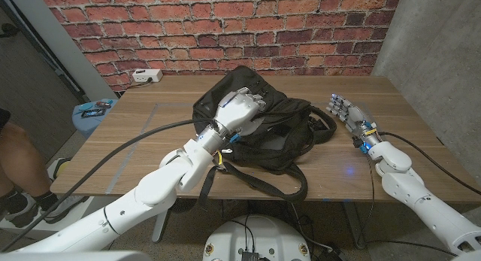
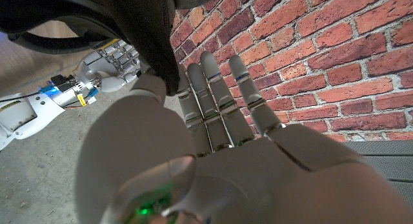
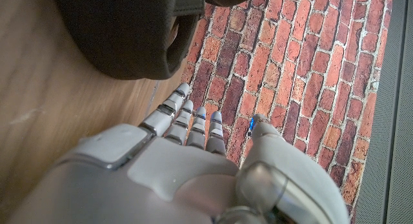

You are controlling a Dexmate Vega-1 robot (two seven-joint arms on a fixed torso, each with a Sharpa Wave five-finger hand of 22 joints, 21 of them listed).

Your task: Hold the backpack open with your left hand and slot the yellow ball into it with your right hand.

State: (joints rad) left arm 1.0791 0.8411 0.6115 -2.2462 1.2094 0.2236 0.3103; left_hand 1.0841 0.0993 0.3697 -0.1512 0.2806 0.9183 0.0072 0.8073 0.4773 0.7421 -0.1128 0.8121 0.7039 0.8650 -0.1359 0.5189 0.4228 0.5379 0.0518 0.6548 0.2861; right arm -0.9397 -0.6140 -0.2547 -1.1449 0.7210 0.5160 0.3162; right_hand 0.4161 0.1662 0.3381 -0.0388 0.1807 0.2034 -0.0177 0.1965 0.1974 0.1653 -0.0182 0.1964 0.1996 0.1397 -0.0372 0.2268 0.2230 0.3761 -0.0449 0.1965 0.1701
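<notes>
In the head view, a black fabric backpack [image 1: 263,118] lies slumped in the middle of the wooden worktop [image 1: 135,141], its soft cloth creased and its webbing straps looping in flat curves toward the near edge. The left hand [image 1: 239,109], smooth white shell with grey metallic fingers, is raised at the bag, a fold of cloth between thumb and outstretched fingers; whether it actually grips the fabric I cannot tell. The right hand [image 1: 347,110] stands apart to the right of the backpack, released, fingers straight and spread, holding nothing. A white power strip [image 1: 146,76] sits at the far left edge before the rough red brick wall [image 1: 225,28].

In the left wrist view, the left hand's fingers [image 2: 213,88] extend beside a dark fold of the bag, with the right hand beyond.

In the right wrist view, the glossy right hand reaches out with parted fingers near the backpack's matte, rounded bulk on the grained wood.
</notes>
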